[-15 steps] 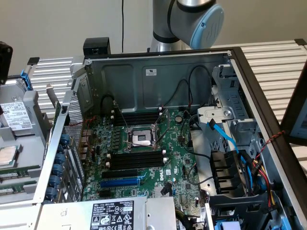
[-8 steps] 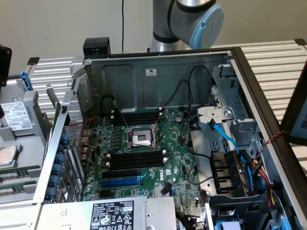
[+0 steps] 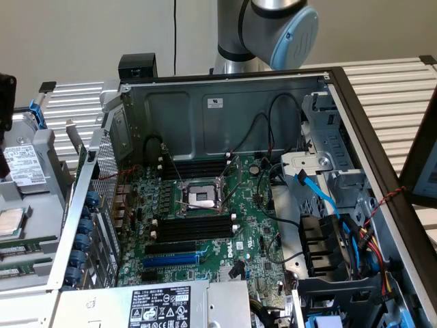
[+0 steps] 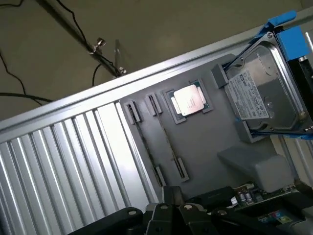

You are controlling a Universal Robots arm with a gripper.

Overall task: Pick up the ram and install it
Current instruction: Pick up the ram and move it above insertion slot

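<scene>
Right now the gripper (image 4: 190,216) hangs over the grey parts tray (image 4: 210,142), its dark linkage edging into the wrist view; whether the jaws are spread or pressed together, I cannot tell. The ram (image 4: 167,139) stands on edge in the tray, seen as a thin strip caught between two small end brackets (image 4: 180,169), well apart from the gripper. Its long axis runs parallel to the ribs of the aluminium table (image 4: 58,161) and to a second ram stick just beside it; one end sits near the processor chip (image 4: 188,100), the other points away from it; chips and label are too thin to make out edge-on. Past the processor chip lies the hard drive (image 4: 264,95), held in its blue bracket (image 4: 293,41).

Over in the exterior view the tray sits at nine o'clock of the open computer case (image 3: 225,113), on the exterior view's left; the arm (image 3: 273,27) looms at twelve o'clock behind the case's back wall. On the motherboard (image 3: 252,236) one bank of black memory slots (image 3: 194,227) lies at six o'clock of the processor socket (image 3: 203,197), another at twelve; the blue slot (image 3: 171,260) is nearer six; the ram is not yet in any of them.
</scene>
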